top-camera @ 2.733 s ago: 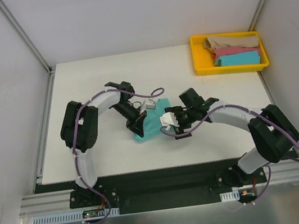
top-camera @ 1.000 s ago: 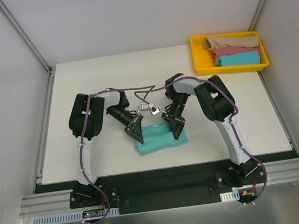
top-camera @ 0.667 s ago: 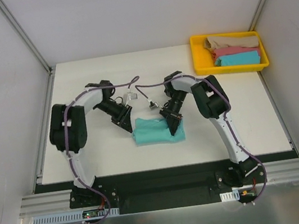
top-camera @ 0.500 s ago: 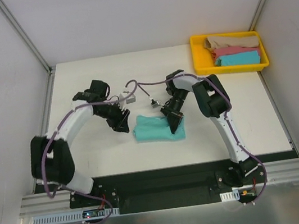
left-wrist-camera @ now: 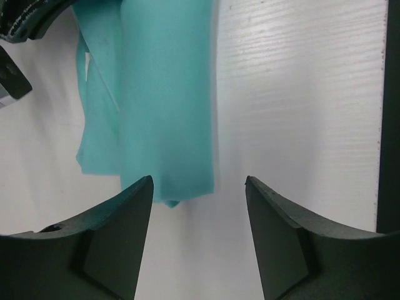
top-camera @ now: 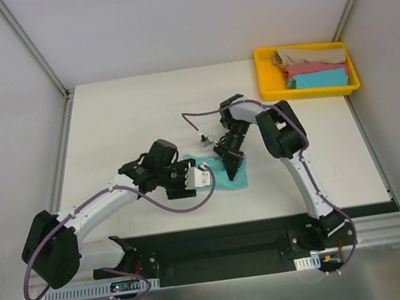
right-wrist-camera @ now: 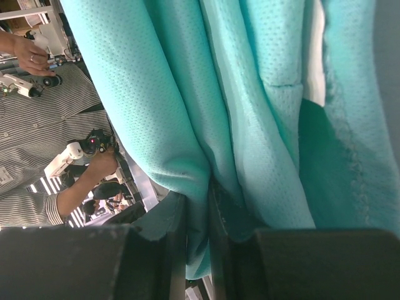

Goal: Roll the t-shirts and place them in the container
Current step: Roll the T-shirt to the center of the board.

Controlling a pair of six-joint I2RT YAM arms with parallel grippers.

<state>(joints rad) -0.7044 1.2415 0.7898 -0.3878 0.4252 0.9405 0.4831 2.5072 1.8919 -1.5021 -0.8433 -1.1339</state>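
The teal t-shirt (left-wrist-camera: 165, 94) lies just ahead of the left gripper (left-wrist-camera: 197, 181), whose spread fingers also face bare table (left-wrist-camera: 300, 94) beside it. The right gripper (top-camera: 233, 161) clamps the shirt's far edge and blocks that side. The yellow tray (top-camera: 310, 92) stands well apart.

White-and-black arms (top-camera: 98, 205) trail purple cables (top-camera: 181, 209).
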